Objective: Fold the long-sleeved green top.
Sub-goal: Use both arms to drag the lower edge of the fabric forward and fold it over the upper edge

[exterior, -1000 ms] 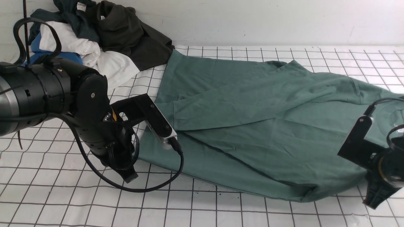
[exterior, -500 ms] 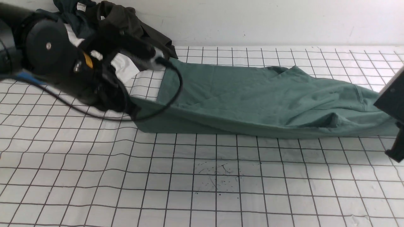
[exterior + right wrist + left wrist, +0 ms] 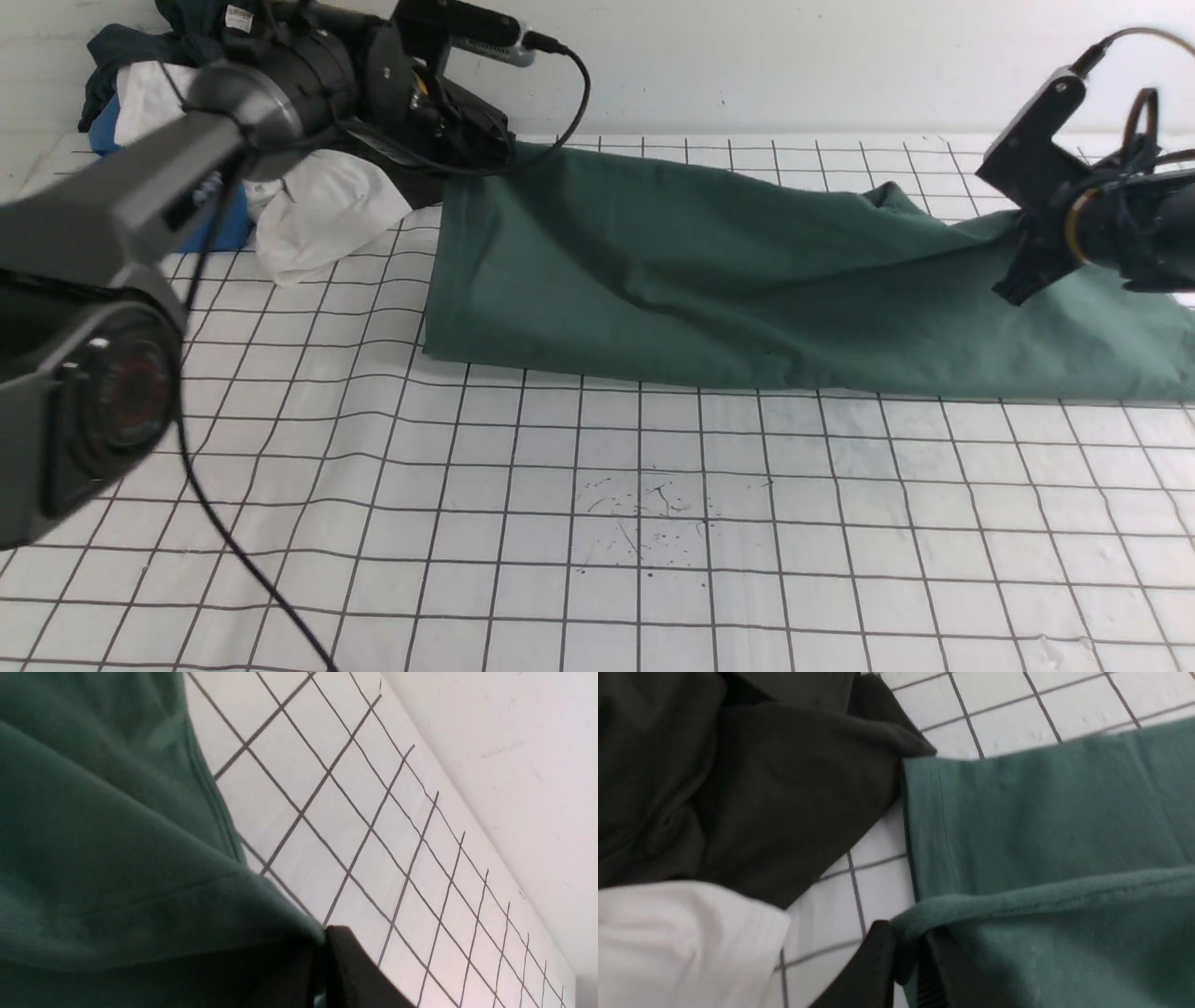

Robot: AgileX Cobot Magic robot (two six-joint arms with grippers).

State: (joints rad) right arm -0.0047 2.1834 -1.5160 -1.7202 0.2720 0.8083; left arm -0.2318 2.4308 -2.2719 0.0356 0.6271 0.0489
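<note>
The green long-sleeved top [image 3: 709,271] lies folded lengthwise as a long band across the back of the table. Its logo, neck and cuffs are hidden. My left gripper [image 3: 490,149] is at the band's far left corner, shut on a fold of green fabric; the left wrist view shows the jaws [image 3: 909,956] pinching the top's [image 3: 1041,826] hem edge. My right gripper [image 3: 1013,285] is at the band's right end, held a little above the table. In the right wrist view it [image 3: 320,952] is shut on the top's [image 3: 93,858] edge.
A clothes pile sits at the back left: a white garment [image 3: 317,215], a blue one [image 3: 233,219], a dark teal one with a white label [image 3: 201,19] and a very dark garment [image 3: 738,788] touching the top's corner. The wall [image 3: 794,65] is right behind.
Both grippers carried the top's near edge up and away from me to the back of the table. The top went from spread flat to folded in half lengthwise.
</note>
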